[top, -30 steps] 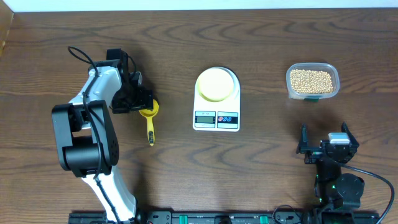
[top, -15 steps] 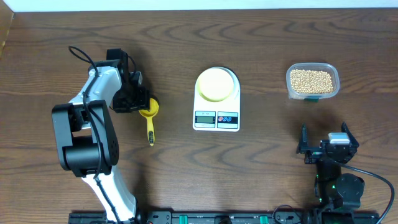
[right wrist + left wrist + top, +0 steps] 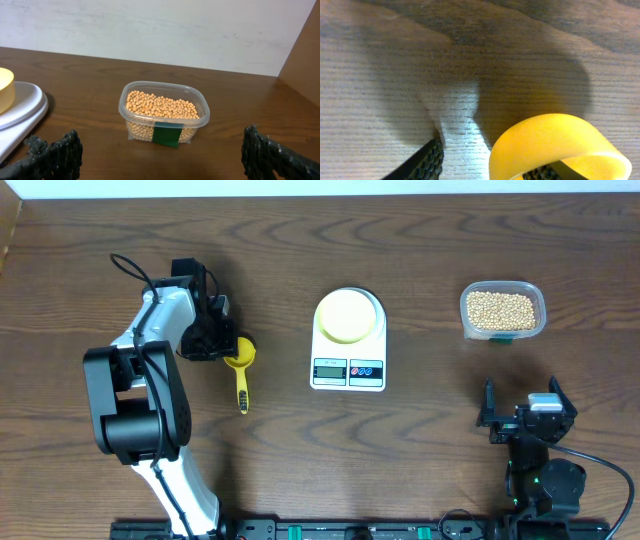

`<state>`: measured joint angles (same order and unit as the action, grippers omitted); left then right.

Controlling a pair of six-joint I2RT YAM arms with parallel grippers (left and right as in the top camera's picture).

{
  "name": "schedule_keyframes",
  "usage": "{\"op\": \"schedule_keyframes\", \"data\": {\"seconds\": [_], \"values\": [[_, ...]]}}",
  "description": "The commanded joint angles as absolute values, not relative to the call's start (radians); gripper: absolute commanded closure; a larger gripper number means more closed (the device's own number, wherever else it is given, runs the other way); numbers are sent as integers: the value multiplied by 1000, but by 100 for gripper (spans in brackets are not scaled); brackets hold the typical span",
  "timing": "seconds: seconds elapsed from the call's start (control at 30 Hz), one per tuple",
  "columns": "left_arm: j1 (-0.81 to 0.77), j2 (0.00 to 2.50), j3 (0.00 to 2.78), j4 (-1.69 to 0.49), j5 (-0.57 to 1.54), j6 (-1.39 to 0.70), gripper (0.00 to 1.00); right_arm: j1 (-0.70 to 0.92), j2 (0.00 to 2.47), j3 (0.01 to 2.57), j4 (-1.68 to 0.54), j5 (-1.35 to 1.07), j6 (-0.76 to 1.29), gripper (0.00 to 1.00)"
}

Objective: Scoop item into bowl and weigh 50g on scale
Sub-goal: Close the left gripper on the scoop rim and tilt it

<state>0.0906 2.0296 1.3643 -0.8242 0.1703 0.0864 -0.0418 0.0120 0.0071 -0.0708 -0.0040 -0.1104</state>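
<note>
The tan beans (image 3: 502, 307) fill a clear tub at the right; they also show in the right wrist view (image 3: 161, 106). The pale-yellow bowl (image 3: 348, 314) sits empty on the white scale (image 3: 348, 370) at the table's middle. A bright yellow scoop (image 3: 240, 366) lies left of the scale, handle toward the front. My left gripper (image 3: 228, 345) is at the scoop's head. In the left wrist view it (image 3: 487, 161) is open, with one finger inside the scoop's rim (image 3: 555, 142) and one outside, apart from it. My right gripper (image 3: 522, 395) is open and empty in front of the tub (image 3: 162, 160).
The clear tub (image 3: 503, 330) has a green label on its near side (image 3: 166, 134). The scale's edge (image 3: 20, 112) and the bowl's rim (image 3: 5, 87) show at the left of the right wrist view. A pale wall runs behind the table.
My left gripper has partly closed at the scoop's head. The scoop, bowl, tub and right arm have not moved.
</note>
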Motion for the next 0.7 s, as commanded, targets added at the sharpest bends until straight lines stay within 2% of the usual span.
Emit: {"op": "schedule_keyframes", "data": {"seconds": [0.0, 0.17, 0.27, 0.67], "values": [[93, 2033, 1350, -824, 165, 93, 52, -38, 6, 6, -75, 1, -117, 1], [93, 2033, 1350, -824, 165, 93, 54, -38, 6, 6, -75, 1, -117, 1], [93, 2033, 1350, -824, 165, 93, 60, -38, 6, 6, -75, 1, -117, 1], [93, 2033, 1350, -824, 165, 93, 71, -38, 6, 6, -76, 1, -117, 1]]}}
